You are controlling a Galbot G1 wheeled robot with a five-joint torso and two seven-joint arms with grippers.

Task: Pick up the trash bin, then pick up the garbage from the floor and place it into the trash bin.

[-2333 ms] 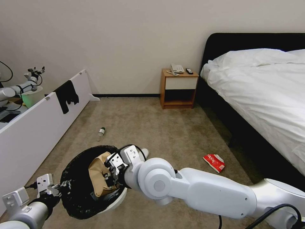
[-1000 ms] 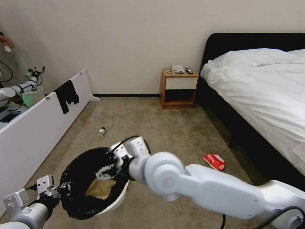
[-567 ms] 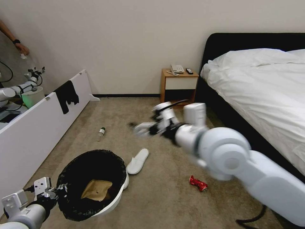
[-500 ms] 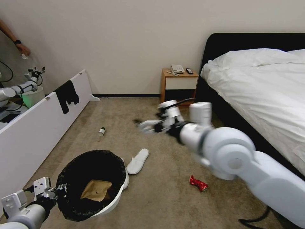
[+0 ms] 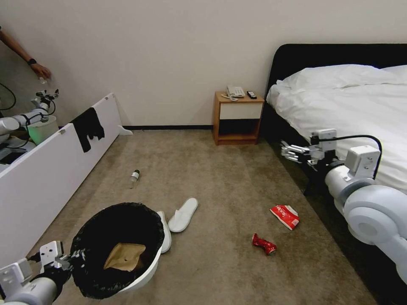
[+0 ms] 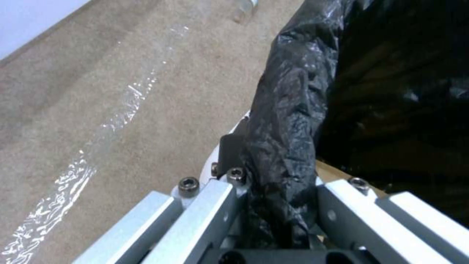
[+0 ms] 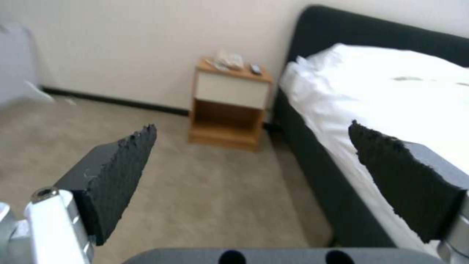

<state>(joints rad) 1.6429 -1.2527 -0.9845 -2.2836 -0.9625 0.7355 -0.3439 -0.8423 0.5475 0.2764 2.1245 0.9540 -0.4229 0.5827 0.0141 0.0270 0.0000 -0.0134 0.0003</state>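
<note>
Left gripper (image 5: pixel 70 259) low at the near left, clamped on the bag-covered rim of the trash bin (image 5: pixel 146 271); in the left wrist view its fingers (image 6: pixel 215 205) pinch the crinkled black bag (image 6: pixel 288 121) on both sides. Bin sits tilted, mouth toward the camera, a brown paper bag (image 5: pixel 124 256) lying inside on the black liner. Right gripper (image 5: pixel 292 152) raised at the right, beside the dark bed frame (image 5: pixel 296 55), nothing in it; right wrist view shows its two black pads (image 7: pixel 122 172) spread wide, with carpet, the nightstand (image 7: pixel 229 104) and bed beyond. Garbage on the carpet: two white slippers (image 5: pixel 183 214) just beside the bin's far rim, one touching it; a crumpled red drink can (image 5: pixel 264 245) farther right; a red snack packet (image 5: pixel 285 216) near the bed; a small green-capped bottle (image 5: pixel 135 176) lying well apart toward the white board (image 5: pixel 46 169), which has a black cloth (image 5: pixel 87 127) draped over its top edge.
</note>
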